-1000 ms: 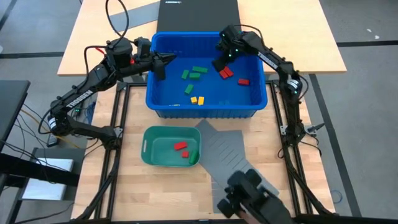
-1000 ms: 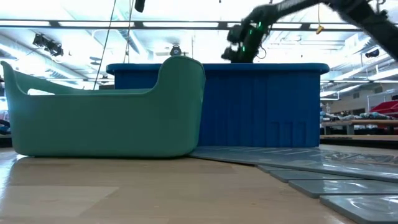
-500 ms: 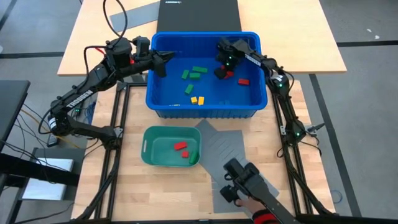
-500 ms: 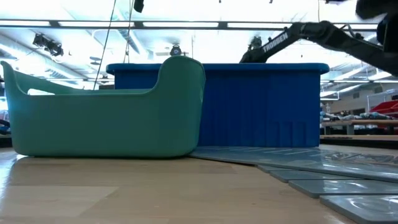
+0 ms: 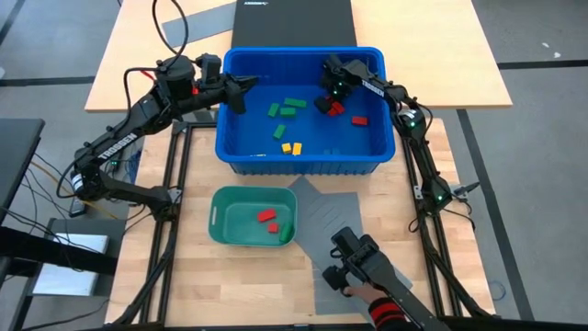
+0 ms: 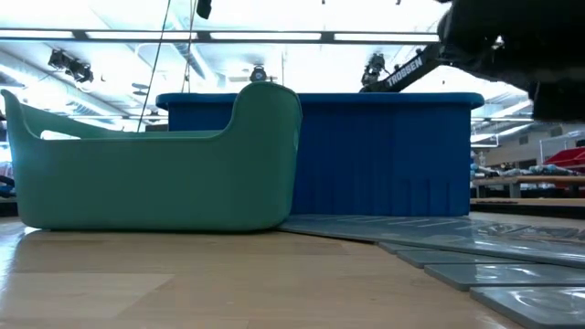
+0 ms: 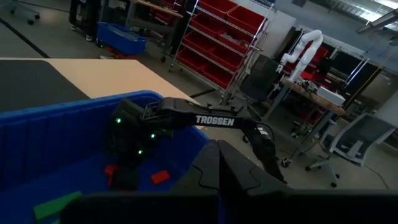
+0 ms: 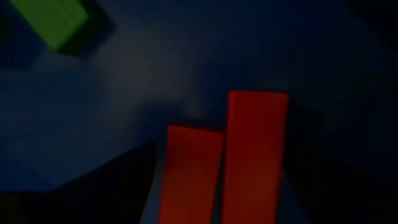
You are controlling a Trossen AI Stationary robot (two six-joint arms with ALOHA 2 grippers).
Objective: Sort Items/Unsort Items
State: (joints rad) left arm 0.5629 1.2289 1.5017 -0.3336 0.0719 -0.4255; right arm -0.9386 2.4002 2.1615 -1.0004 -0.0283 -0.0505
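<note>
Step in hand: reaching for a red block inside the deep blue plastic bin point(image 5: 303, 156) at the far middle of the worktop; pick not yet made, by judgement.
Right gripper point(image 5: 325, 104): low inside the bin near its far right corner, jaws spread wide, nothing held; two red rectangular toy blocks point(image 8: 227, 162) lying side by side and touching, directly under it in the right wrist view.
Left gripper point(image 5: 241, 89): fully closed and empty, hovering over the bin's far left rim, waiting.
Next move calls for: dropping the open jaws around just one of the touching red pair, probably the one standing clear at its outer side, closing, then lifting over the bin wall toward the tray; risk of nudging or dragging the neighbour along.
Blue bin contents: several green rectangular blocks point(image 5: 287, 108) left of centre, two small yellow blocks point(image 5: 291, 147) toward the near wall, one more red block point(image 5: 359, 119) near the right wall, plus the pair under the right gripper.
Teal-green oblong plastic tray point(image 5: 220, 223): just in front of the blue bin, left of centre; two red blocks point(image 5: 267, 221) and a green one inside.
Grey slotted divider sheet point(image 5: 333, 219): flat just right of the tray, bare of blocks.
Other: a person's hand point(image 5: 365, 292) with a dark handheld device at the front edge, apart from both grippers.
</note>
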